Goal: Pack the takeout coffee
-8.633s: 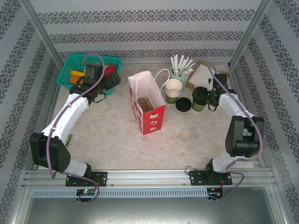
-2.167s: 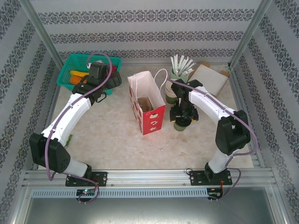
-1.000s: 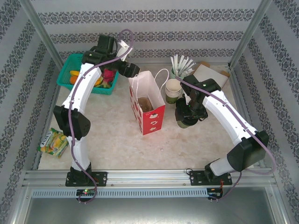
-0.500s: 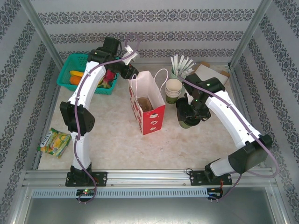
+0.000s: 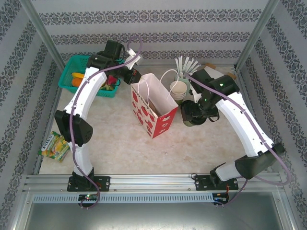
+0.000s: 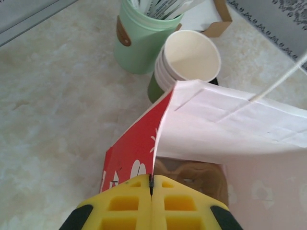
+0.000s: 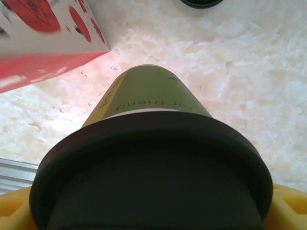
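Pinching the paper bag [image 5: 156, 115] rim in the closed left tool [image 6: 151, 191], gripping the takeout coffee [image 7: 148, 96] in the right tool [image 5: 195, 113] — clipped rim, then a spill, if carried in low.

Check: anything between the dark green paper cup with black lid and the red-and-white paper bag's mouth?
Nothing solid visible. The cup, in the right gripper, hangs beside the bag; only the bag's white cord handle arches on that side.
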Available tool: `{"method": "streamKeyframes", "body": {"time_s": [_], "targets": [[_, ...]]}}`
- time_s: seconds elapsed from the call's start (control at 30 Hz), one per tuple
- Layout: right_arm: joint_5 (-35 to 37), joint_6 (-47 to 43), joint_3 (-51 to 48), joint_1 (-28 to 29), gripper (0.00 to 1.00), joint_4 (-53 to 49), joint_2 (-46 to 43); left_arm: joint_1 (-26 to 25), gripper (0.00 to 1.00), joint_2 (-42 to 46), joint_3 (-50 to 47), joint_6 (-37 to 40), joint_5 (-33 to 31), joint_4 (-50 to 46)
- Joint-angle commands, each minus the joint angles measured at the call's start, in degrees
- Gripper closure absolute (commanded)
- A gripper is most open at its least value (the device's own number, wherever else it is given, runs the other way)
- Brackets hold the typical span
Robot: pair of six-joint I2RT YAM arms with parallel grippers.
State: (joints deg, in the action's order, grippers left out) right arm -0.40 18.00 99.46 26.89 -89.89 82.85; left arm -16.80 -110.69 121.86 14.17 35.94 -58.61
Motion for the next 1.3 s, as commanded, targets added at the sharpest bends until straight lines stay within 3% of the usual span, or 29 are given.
{"method": "streamKeyframes", "body": {"time_s": [0.0, 0.2, 0.4, 0.77, 1.0, 1.27], "targets": [[0.5, -1.3, 4.9, 1.0, 0.36, -3.7, -1.4, -1.7, 1.0, 3.5, -2.8, -4.4, -1.0, 3.8], [2.9, -1.3, 13.5, 1.6, 0.36, -7.9, -0.9, -3.0, 1.0, 6.7, -8.6, -8.8, -7.3, 7.4], [3.0, -1.2, 19.7, 4.0, 0.37, -7.6, 0.6, -3.1, 1.0, 7.8, -10.4, -13.9, -7.5, 9.4], [1.7, -4.1, 34.5, 12.4, 0.37, -4.1, 8.9, -4.6, 1.0, 10.2, -14.6, -15.5, -8.6, 10.8], [-1.9, -5.6, 35.4, 14.2, 0.37, -0.3, 13.4, -5.3, 1.0, 11.2, -16.5, -17.7, -9.6, 11.9], [-1.3, -6.0, 36.6, 14.9, 0.37, -3.2, 17.5, -5.3, 1.0, 10.3, -15.2, -18.1, -9.9, 10.8]]}}
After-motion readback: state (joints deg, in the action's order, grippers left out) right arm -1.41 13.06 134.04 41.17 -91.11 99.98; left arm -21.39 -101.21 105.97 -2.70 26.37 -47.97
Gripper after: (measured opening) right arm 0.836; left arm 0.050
